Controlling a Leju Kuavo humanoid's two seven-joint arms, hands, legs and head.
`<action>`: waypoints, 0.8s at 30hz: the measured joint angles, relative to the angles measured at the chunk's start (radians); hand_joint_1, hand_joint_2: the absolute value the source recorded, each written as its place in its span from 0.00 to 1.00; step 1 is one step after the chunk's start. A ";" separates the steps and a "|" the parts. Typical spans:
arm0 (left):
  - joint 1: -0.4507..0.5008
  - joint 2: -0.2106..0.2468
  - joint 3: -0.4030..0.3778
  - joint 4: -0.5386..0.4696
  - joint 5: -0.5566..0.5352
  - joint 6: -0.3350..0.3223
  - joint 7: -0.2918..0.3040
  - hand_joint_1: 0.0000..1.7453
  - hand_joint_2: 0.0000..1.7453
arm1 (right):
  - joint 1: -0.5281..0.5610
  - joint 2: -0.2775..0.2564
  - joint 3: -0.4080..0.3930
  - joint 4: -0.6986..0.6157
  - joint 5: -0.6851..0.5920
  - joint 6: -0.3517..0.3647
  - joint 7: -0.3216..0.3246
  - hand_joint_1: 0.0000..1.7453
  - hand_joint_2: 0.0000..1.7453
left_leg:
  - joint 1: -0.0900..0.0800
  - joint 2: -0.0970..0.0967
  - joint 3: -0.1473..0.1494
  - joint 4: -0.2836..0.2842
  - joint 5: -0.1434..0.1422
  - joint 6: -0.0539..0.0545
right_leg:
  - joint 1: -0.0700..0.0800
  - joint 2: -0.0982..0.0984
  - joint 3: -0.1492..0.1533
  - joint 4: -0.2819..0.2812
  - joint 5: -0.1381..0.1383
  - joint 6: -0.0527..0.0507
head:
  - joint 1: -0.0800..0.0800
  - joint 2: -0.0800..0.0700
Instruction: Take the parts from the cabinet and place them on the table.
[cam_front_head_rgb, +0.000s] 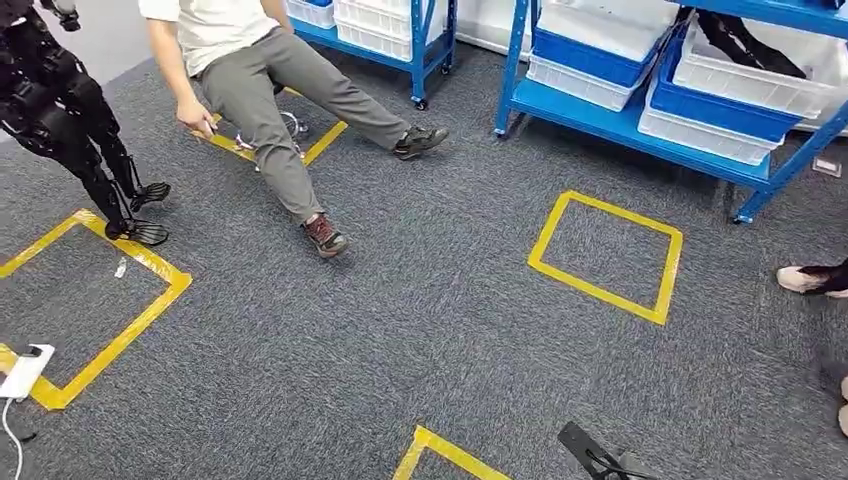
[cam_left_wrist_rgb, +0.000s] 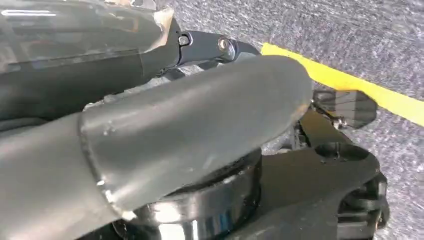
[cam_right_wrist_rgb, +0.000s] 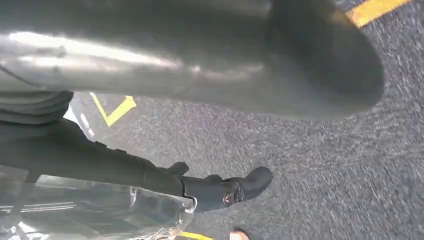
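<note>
The cabinet is a blue shelving rack (cam_front_head_rgb: 620, 120) at the back right of the head view, loaded with white and blue bins (cam_front_head_rgb: 740, 85). One bin holds something black (cam_front_head_rgb: 745, 45); I cannot make out single parts. A second blue rack (cam_front_head_rgb: 400, 35) stands further left. My left hand (cam_left_wrist_rgb: 200, 115) hangs above the grey carpet, its thick grey thumb and a dark finger (cam_left_wrist_rgb: 215, 45) apart with nothing between them. My right hand (cam_right_wrist_rgb: 225, 65) hangs the same way, thumb spread from a dark finger (cam_right_wrist_rgb: 220, 190), and holds nothing.
A person (cam_front_head_rgb: 260, 90) sits at the back left with legs stretched over the carpet. Another dark robot (cam_front_head_rgb: 60, 100) stands at the far left. Yellow tape squares (cam_front_head_rgb: 605, 255) (cam_front_head_rgb: 90, 300) mark the floor. A white box with a cable (cam_front_head_rgb: 25, 370) lies at the left edge, and a shoe (cam_front_head_rgb: 810, 278) at the right edge.
</note>
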 joint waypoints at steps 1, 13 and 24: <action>0.000 0.000 0.000 0.000 0.000 0.000 0.000 0.00 0.00 | 0.000 0.000 -0.002 0.000 0.000 0.000 0.000 0.00 0.00 | -0.001 0.000 0.000 0.000 -0.002 -0.002 | -0.001 -0.001 -0.001 0.004 -0.001 -0.016 | -0.004 0.000; 0.002 0.002 -0.005 0.000 0.000 0.000 0.000 0.00 0.00 | 0.000 0.005 -0.014 0.001 0.005 0.018 -0.011 0.00 0.00 | 0.010 0.016 -0.072 0.130 -0.025 -0.003 | 0.008 -0.003 0.011 0.002 -0.004 -0.052 | -0.007 0.000; -0.005 0.002 -0.017 0.000 0.011 0.000 0.010 0.00 0.00 | 0.005 0.010 -0.014 0.002 0.065 0.005 -0.014 0.00 0.00 | -0.004 0.019 0.007 -0.033 0.024 0.038 | 0.014 -0.005 -0.121 0.261 -0.124 -0.047 | -0.001 0.000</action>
